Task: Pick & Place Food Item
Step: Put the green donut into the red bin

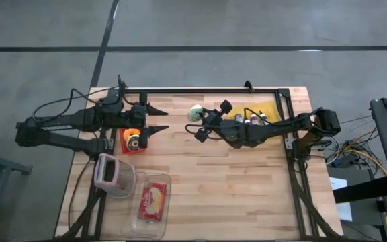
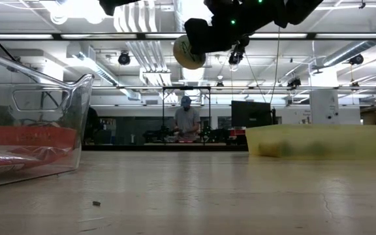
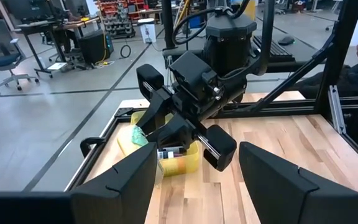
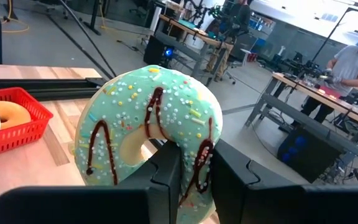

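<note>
- Up between the right gripper's [image 4: 191, 177] fingers sits the mint-green donut [image 4: 151, 134], pinched through its rim, one finger in the hole and one outside, jaws nearly together on it.
- Lower edge of the donut is cut off behind those fingers in the right wrist view, so can't see how deep the grip goes.
- Donut stands on edge in that view, hole facing the camera, chocolate drizzle and sprinkles toward the lens. It's a ring, so no real long axis to speak of.
- From the low view it's just a pale round blob [image 2: 189, 52] hanging off the dark gripper [image 2: 204, 39], well clear of the tabletop [image 2: 194, 189]. Details are hard to make out there.
- From above, the donut [image 1: 195, 113] shows just past the gripper tip [image 1: 203, 122], over bare wood, between the red basket [image 1: 127, 144] and the yellow bin [image 1: 271, 107].
- Left gripper [image 1: 158, 119] hovers by the red basket, jaws spread wide, nothing between them. An orange donut [image 1: 133, 138] sits in the basket, partly under the arm.
- Clear container [image 1: 151, 202] at the near edge holds a red packet [image 1: 151, 200]; contents of the yellow bin are too small to tell.
- A pink-rimmed container [image 1: 113, 173] stands just beside the clear one.
- A person [image 2: 187, 121] stands far behind the table.
</note>
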### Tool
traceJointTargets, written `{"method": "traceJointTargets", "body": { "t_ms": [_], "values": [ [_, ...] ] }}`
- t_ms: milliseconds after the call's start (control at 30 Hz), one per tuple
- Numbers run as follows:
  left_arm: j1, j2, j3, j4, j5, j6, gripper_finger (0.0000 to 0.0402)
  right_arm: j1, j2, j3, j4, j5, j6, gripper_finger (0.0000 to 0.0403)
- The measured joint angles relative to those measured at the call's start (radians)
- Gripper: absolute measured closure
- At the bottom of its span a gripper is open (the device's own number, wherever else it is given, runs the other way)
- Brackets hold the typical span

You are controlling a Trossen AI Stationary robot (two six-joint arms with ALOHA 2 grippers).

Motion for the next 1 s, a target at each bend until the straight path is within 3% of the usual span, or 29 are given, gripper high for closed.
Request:
{"method": "traceJointTargets", "body": {
  "t_ms": [300, 533, 800, 1000],
  "values": [
    [0.000, 0.037, 0.000, 0.007, -0.041, -0.077, 0.0170, 0.000, 0.000, 0.000, 0.016, -0.001, 0.012, 0.0339],
    [0.000, 0.169, -0.002, 0.064, -0.160, -0.079, 0.0170, 0.000, 0.000, 0.000, 0.023, -0.107, 0.015, 0.0339],
    [0.000, 0.312, 0.013, 0.120, -0.168, -0.074, 0.0170, 0.000, 0.000, 0.000, 0.021, -0.111, 0.015, 0.0339],
    [0.000, 0.354, 0.024, 0.120, -0.234, -0.072, 0.0170, 0.000, 0.000, 0.000, 0.020, -0.111, 0.015, 0.0339]
  ]
}}
